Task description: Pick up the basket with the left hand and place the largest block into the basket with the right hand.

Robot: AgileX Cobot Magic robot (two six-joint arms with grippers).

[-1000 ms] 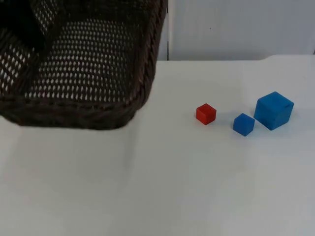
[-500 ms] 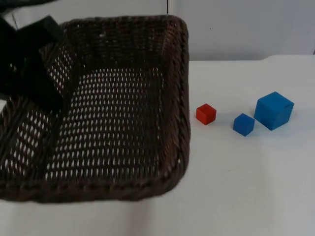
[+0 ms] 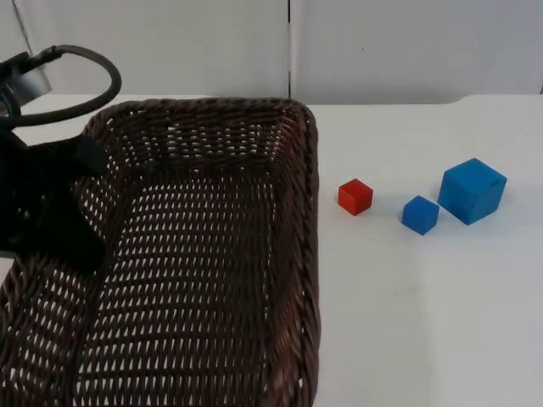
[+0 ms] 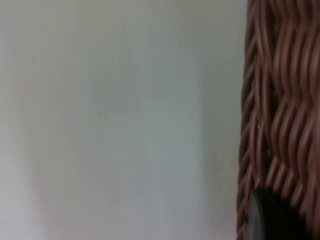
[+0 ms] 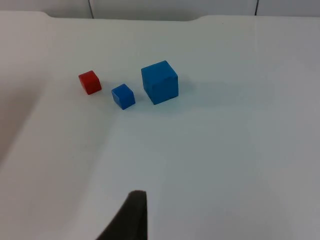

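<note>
While you looked down from the top camera, the table (image 3: 407, 339) lay white under everything and ended at the grey wall (image 3: 407, 51) behind. Largest on it was your basket (image 3: 199, 254), dark brown wicker, filling the left half of that view with its open mouth turned up toward the camera and its near end running out of the picture. The left arm (image 3: 38, 212) came over the basket's left wall, black against the weave, with the left gripper (image 3: 76, 246) at that wall. You could not tell from above how its fingers stood, but the left wrist camera put the wicker rim (image 4: 280, 110) right against a black fingertip (image 4: 270, 220), with bare white table beside it. The grip looked closed on the rim, though you could not see both fingers.

To the right of the basket, you had three blocks in a loose row, all apart from one another. The big blue block (image 3: 472, 190) stood farthest right and nearest the wall, untouched on the table. The small blue block (image 3: 420, 214) sat just beside it toward the basket. The red block (image 3: 355, 196), smallest of the three, sat nearest the basket's right wall without touching it.

Your right gripper (image 5: 131, 215) hung above bare table, well short of the blocks; whether it was open, you could not tell.
</note>
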